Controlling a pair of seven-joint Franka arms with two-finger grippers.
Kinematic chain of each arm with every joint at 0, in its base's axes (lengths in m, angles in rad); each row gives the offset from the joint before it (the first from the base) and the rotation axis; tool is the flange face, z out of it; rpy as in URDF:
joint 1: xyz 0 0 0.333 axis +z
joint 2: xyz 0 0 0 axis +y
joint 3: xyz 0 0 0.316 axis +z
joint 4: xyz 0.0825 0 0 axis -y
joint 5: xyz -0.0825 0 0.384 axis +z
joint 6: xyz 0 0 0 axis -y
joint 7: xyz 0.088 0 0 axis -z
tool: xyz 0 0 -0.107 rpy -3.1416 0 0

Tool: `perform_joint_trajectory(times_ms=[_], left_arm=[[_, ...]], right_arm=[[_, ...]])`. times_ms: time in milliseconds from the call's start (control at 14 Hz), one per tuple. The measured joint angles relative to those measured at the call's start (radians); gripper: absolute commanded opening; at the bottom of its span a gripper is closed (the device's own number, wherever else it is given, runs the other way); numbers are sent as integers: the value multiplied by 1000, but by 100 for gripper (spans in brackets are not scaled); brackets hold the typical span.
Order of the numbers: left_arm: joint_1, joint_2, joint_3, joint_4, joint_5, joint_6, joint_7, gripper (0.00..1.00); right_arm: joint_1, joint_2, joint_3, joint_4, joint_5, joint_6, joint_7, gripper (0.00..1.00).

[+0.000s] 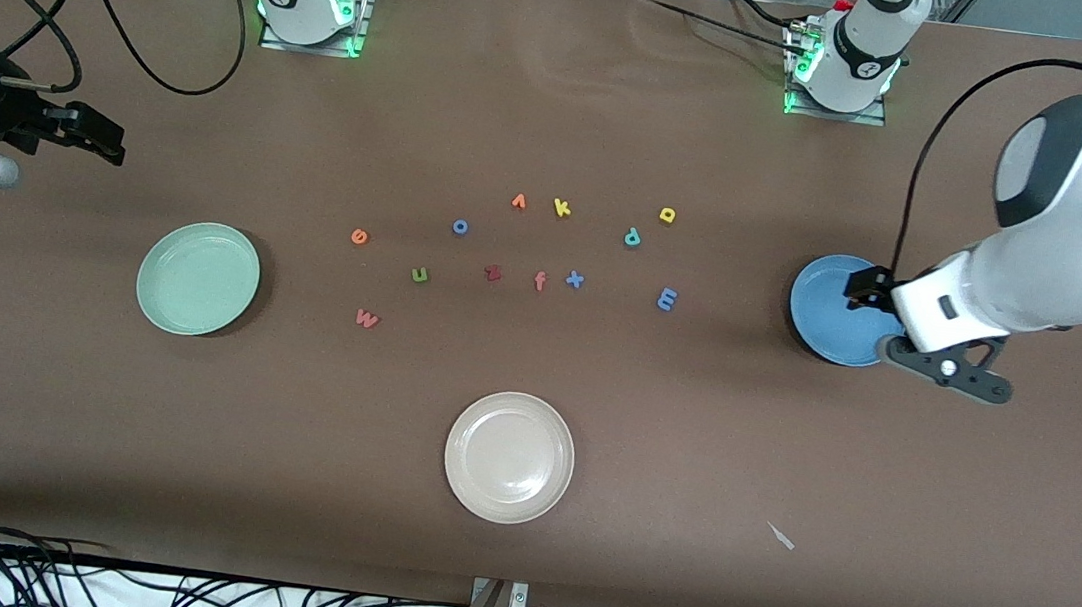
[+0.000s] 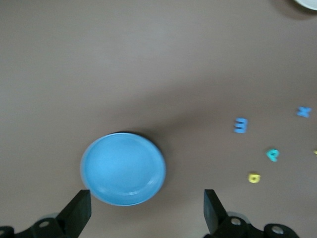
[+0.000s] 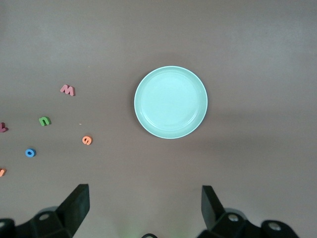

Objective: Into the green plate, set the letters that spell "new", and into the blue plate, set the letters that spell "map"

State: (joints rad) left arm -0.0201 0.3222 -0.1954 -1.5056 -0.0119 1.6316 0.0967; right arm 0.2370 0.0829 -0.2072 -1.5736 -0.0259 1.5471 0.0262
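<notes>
nothing sorted yet: both plates bare, green plate (image 1: pixel 198 279) at middle left of the front view, blue plate (image 1: pixel 837 310) at middle right. left claw (image 2: pixel 143 210) spread wide over the blue plate; right claw (image 3: pixel 143 206) spread too, up at the left edge, waiting. best to begin with the blue "m" (image 1: pixel 666 300), closest to that plate. should drop straight down, straddle the tiny letter squarely, pinch gently, avoid nudging the teal "p" (image 1: pixel 632 238) or yellow "a" (image 1: pixel 668 215) above it.

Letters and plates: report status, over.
Left gripper open over blue plate; right gripper open, up by green plate. Both plates empty; all letters loose mid-table. Nothing blocking.
</notes>
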Motion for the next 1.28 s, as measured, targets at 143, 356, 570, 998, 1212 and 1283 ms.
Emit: perform_joint_trajectory(times_ms=[143, 356, 570, 998, 1212, 1283], left_arm=[[-12, 14, -10, -12, -62, 0, -28, 100], [-65, 46, -15, -21, -71, 21, -128, 100], [-140, 85, -18, -75, -71, 146, -241, 100], [-224, 100, -19, -299, -71, 475, -352, 100], [-265, 108, -19, -409, -70, 638, -400, 98], [-273, 115, -18, -432, -64, 668, -409, 98]], right_arm=[[0, 2, 0, -1, 24, 0, 0, 100], [0, 3, 0, -11, 38, -3, 1, 100], [3, 5, 5, -29, 43, -6, 1, 100], [31, 7, 35, -148, 50, 112, 76, 100], [35, 2, 105, -240, 50, 217, 207, 100], [37, 1, 129, -279, 50, 270, 254, 100]])
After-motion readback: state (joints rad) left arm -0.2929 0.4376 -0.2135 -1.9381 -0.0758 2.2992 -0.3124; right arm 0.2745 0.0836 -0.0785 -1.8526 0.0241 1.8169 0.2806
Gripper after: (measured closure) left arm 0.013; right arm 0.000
